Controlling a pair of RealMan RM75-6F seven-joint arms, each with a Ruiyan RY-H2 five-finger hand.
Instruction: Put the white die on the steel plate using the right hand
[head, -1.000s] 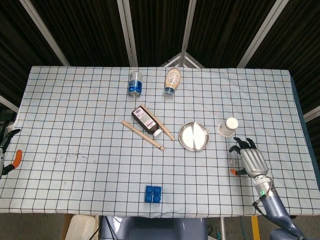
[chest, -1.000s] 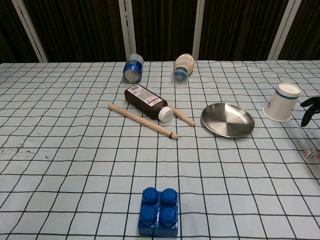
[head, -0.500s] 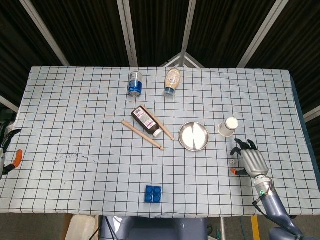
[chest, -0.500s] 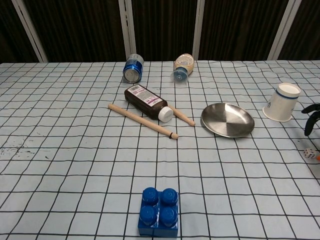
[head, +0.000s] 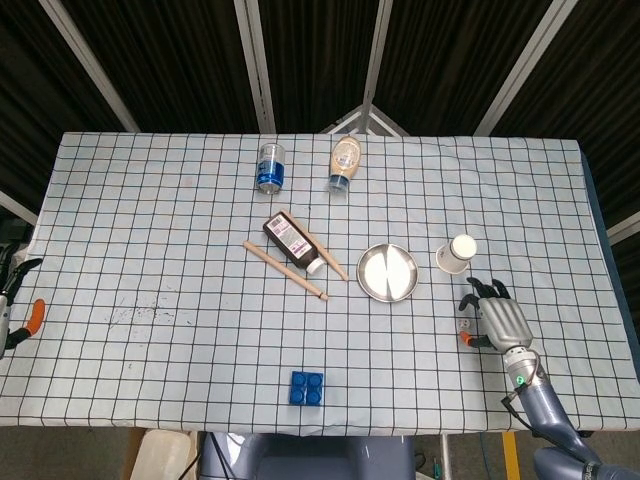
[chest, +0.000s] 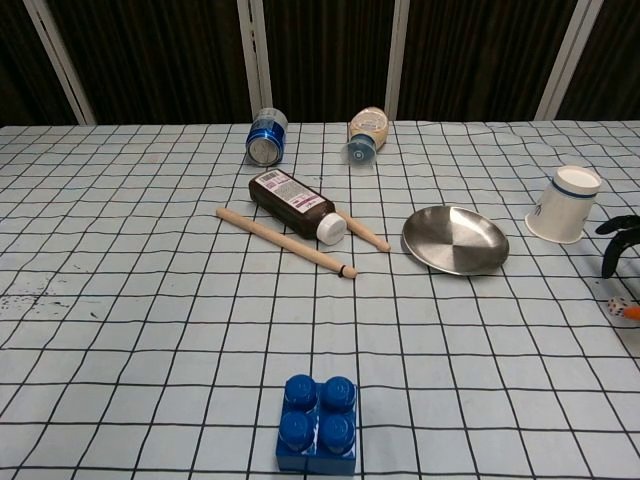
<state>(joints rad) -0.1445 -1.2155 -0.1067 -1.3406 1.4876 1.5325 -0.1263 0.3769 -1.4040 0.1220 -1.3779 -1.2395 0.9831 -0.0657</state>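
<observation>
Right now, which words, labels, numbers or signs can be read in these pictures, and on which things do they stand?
None can be read.
Brown bottle: white label with print, too small.
Blue can: markings blurred.
White die: dark pips, count unclear.
Paper cup: only a blue band, no text.

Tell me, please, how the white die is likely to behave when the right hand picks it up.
The white die looks tiny beside the right hand, so it probably slips easily. Being a cube, it should sit flat, though a nudge may tumble it.

The chest view's right edge crops the right hand (chest: 620, 240), hiding any contact with the white die (chest: 618, 307)
</observation>
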